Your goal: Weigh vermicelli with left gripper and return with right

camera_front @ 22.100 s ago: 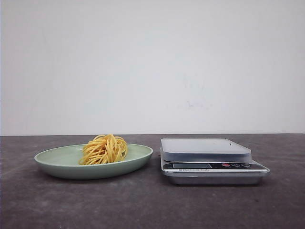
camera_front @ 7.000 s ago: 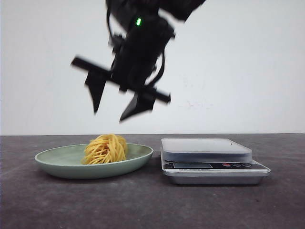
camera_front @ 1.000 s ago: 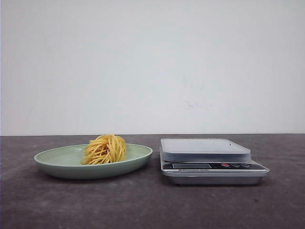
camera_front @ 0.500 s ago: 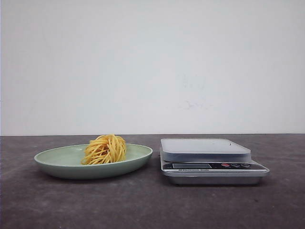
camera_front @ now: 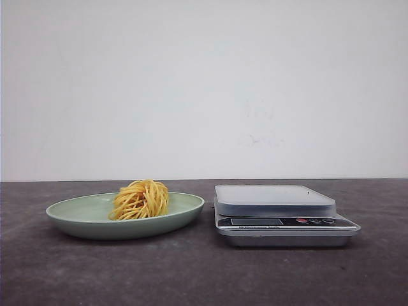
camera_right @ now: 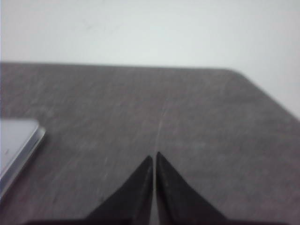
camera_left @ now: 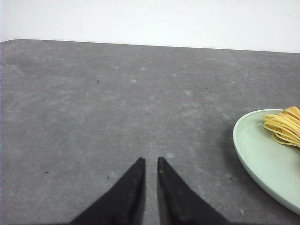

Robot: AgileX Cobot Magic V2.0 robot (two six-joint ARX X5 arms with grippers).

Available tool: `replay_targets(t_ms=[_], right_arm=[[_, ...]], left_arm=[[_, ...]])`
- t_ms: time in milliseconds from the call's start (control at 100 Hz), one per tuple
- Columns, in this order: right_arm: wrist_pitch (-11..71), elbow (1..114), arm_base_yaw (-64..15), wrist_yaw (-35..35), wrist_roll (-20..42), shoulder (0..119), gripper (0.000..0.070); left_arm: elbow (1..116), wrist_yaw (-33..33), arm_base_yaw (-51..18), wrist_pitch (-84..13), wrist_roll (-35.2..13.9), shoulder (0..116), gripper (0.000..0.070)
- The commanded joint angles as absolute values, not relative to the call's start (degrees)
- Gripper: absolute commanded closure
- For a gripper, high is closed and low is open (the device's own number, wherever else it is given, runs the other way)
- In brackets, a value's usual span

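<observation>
The noodles [camera_front: 140, 199] sit as a round yellow ball on the green plate [camera_front: 76, 217], a little toward the side of the plate nearest the scale [camera_front: 284, 213]. Taking the plate as the landmark, the scale stands just beside its right rim, with a narrow gap of dark table [camera_front: 191, 274] between them, and its flat weighing top carries nothing. In front of the plate a broad strip of bare table runs to the near edge of the front view, and to the plate's left there is more bare surface; behind it the table ends at a pale wall. The front view shows neither arm. The left wrist view shows the left gripper [camera_left: 150, 161] over bare table well apart from the plate, its two dark fingers nearly together with only a thin slit between them and nothing held; only part of the plate's rim and a few strands of noodle show there. The right wrist view, somewhat blurred, shows the right gripper [camera_right: 154, 156] with its fingers drawn almost closed on nothing, a corner of the scale off to one side, and the table's rounded far corner. The noodle ball is close to round, so no long axis can be told; its strands loop in all directions.
</observation>
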State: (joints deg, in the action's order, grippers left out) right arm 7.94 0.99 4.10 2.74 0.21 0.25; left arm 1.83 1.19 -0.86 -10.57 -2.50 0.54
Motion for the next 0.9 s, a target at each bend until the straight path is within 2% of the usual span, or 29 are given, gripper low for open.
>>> replay_targets(t_ms=[0, 890], right_arm=[[10.07, 0.73, 3.92, 2.5, -0.01, 0.23, 0.0698], [8.8, 0.75, 3.88, 2.09, -0.01, 0.23, 0.0698]], left_arm=[[0.8, 1.06, -0.71, -10.85, -1.96, 0.6, 0.069], [0.8, 1.06, -0.71, -10.85, -1.96, 0.6, 0.069]])
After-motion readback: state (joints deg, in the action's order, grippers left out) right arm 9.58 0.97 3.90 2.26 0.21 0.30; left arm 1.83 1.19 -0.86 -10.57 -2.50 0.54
